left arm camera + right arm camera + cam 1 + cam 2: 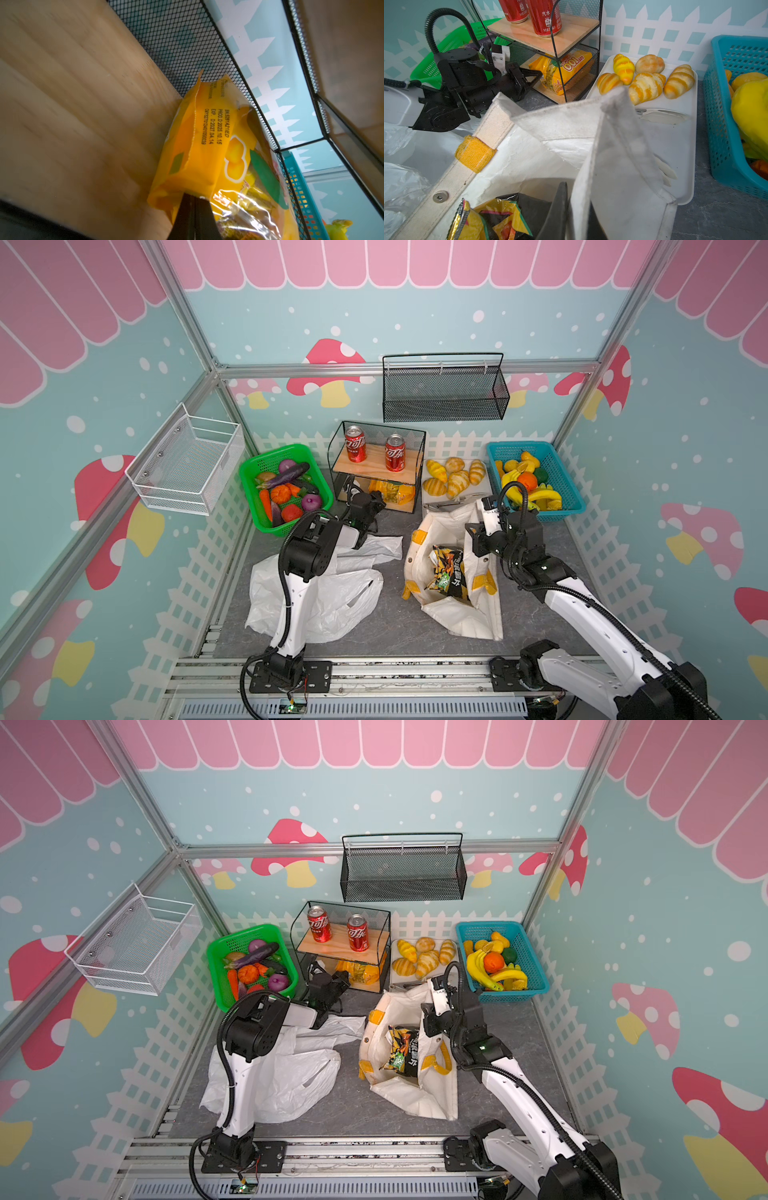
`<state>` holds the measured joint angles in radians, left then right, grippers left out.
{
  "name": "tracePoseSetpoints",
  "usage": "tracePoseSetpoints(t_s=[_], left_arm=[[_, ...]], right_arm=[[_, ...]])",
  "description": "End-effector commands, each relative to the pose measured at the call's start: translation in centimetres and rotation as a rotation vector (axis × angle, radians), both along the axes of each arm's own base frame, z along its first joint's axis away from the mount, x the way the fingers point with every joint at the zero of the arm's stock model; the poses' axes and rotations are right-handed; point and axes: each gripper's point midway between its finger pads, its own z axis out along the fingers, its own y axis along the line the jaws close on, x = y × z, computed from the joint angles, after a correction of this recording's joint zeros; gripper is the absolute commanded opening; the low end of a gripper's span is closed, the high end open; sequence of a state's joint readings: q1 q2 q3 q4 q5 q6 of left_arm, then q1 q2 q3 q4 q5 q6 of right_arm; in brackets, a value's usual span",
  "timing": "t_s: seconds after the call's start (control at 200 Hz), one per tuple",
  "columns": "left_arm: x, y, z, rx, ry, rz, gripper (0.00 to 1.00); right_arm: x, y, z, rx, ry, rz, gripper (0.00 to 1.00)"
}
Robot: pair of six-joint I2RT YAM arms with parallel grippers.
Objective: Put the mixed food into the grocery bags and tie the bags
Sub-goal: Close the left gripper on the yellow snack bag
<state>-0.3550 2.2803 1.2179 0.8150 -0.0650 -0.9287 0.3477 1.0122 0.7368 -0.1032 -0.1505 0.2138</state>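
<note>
The left pincer is clamped on a corner of the yellow snack packet, which lies on the rack's lower shelf. The wall of the cream tote is pinched by the right pincer — a dark snack packet is seen inside. The white plastic bag is spread on the tabletop.

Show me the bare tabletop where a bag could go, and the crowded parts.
Bare grey tabletop lies between the white plastic bag and the cream tote, and in front of both. A smaller patch lies before the blue basket. Crowded: the back row, green basket, wire shelf, bread tray, blue basket side by side.
</note>
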Motion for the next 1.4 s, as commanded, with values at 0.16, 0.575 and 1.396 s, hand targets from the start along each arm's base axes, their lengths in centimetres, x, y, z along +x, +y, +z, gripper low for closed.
tracePoseSetpoints(t_s=[0.16,0.575,1.396], left_arm=[[-3.1,1.2,8.2,0.002,-0.217,0.014,0.0],[-5.4,0.0,9.0,-0.034,-0.23,-0.114,0.0],[-4.9,4.5,1.3,0.013,0.054,0.015,0.76]], right_arm=[[0.1,0.0,0.6,0.005,-0.033,0.006,0.0],[0.3,0.2,0.8,0.014,-0.037,0.011,0.0],[0.2,0.3,-0.3,0.014,-0.022,0.016,0.0]])
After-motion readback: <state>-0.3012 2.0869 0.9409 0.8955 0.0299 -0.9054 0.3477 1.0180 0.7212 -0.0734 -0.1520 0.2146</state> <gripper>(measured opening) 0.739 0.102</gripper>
